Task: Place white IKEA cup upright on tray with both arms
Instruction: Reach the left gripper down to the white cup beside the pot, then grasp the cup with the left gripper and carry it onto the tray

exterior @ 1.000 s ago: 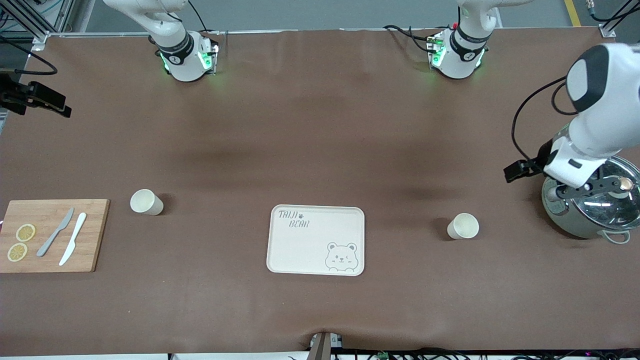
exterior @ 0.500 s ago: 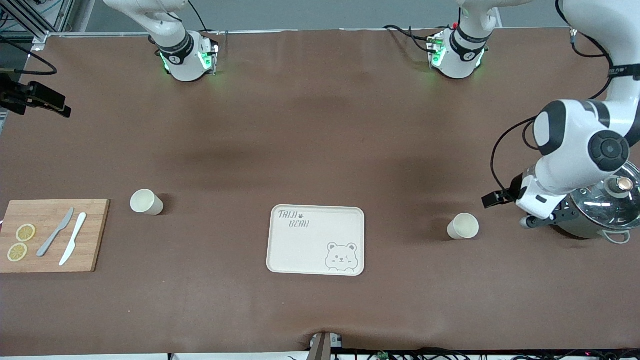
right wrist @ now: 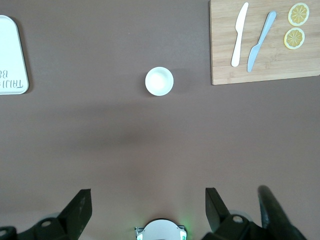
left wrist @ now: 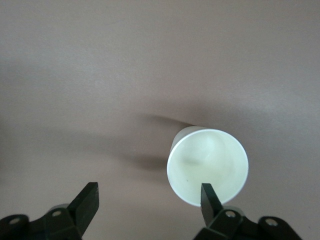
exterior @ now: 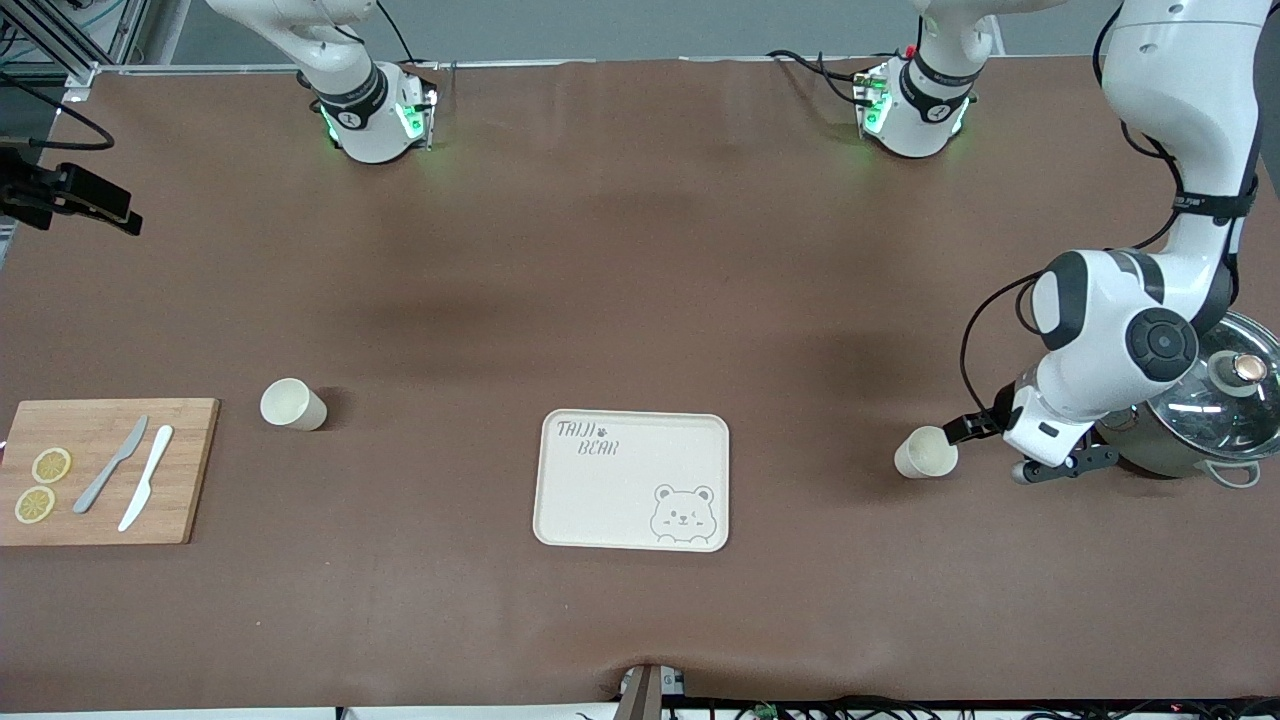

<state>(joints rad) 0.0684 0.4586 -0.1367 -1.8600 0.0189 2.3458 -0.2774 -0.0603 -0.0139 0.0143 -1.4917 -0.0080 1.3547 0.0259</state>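
While jaws gape: left gripper (left wrist: 145, 200) beside round matte cup (left wrist: 207, 165) | right gripper (right wrist: 145, 207) waits, spread.

The pot (exterior: 1210, 420) is partly hidden by the left arm and cut by the front view's edge. The tray (right wrist: 11, 55) is cut off in the right wrist view.

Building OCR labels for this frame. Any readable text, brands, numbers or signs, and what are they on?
"TAIJI BEAR": printed on the tray, in its corner farthest from the front camera, toward the right arm's end.
Small dark marks on the bands at both arm bases: too small to read.
Nothing else carries readable text.
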